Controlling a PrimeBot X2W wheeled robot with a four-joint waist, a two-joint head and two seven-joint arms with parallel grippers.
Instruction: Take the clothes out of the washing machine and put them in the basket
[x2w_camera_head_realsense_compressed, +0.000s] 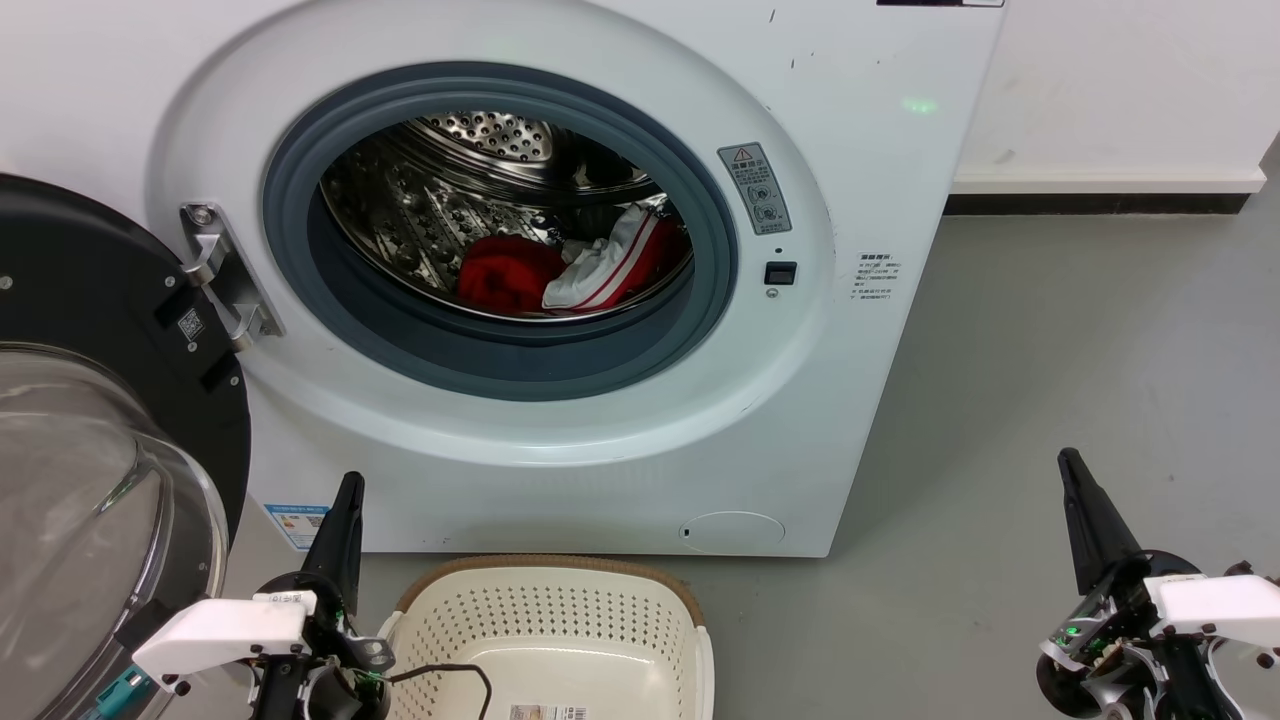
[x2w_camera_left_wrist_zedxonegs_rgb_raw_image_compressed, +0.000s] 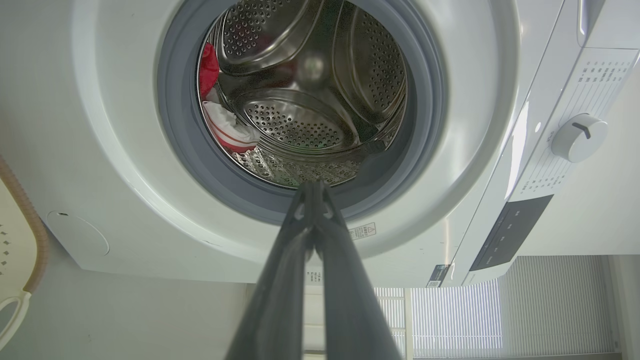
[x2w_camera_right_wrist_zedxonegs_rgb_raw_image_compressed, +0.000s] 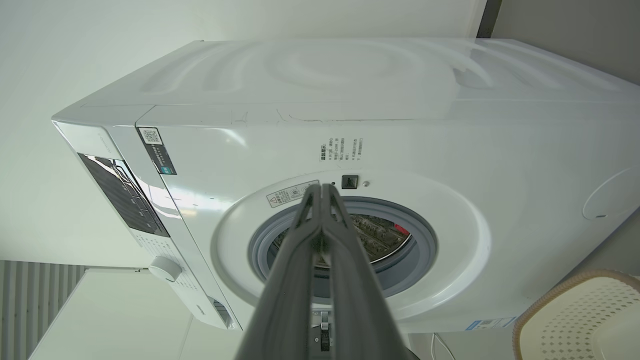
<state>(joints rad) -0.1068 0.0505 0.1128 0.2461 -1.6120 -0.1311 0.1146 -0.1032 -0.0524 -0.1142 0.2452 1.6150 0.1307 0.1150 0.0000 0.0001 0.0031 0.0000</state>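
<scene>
The white washing machine (x2w_camera_head_realsense_compressed: 860, 150) stands before me with its door (x2w_camera_head_realsense_compressed: 90, 400) swung open to the left. Inside the steel drum (x2w_camera_head_realsense_compressed: 470, 170) lie the clothes: a red bundle (x2w_camera_head_realsense_compressed: 505, 272) and a white piece with red stripes (x2w_camera_head_realsense_compressed: 610, 265), which the left wrist view shows as clothes (x2w_camera_left_wrist_zedxonegs_rgb_raw_image_compressed: 225, 125) at the drum's left. The cream basket (x2w_camera_head_realsense_compressed: 560, 620) sits on the floor below the porthole and looks empty. My left gripper (x2w_camera_head_realsense_compressed: 345, 490) is shut, low beside the basket's left rim. My right gripper (x2w_camera_head_realsense_compressed: 1068, 465) is shut, over the floor to the right, holding nothing.
Grey floor (x2w_camera_head_realsense_compressed: 1050, 380) stretches to the right of the machine up to a white wall with a dark skirting (x2w_camera_head_realsense_compressed: 1100, 203). A thin black cable (x2w_camera_head_realsense_compressed: 460, 672) hangs over the basket. The open glass door crowds my left arm.
</scene>
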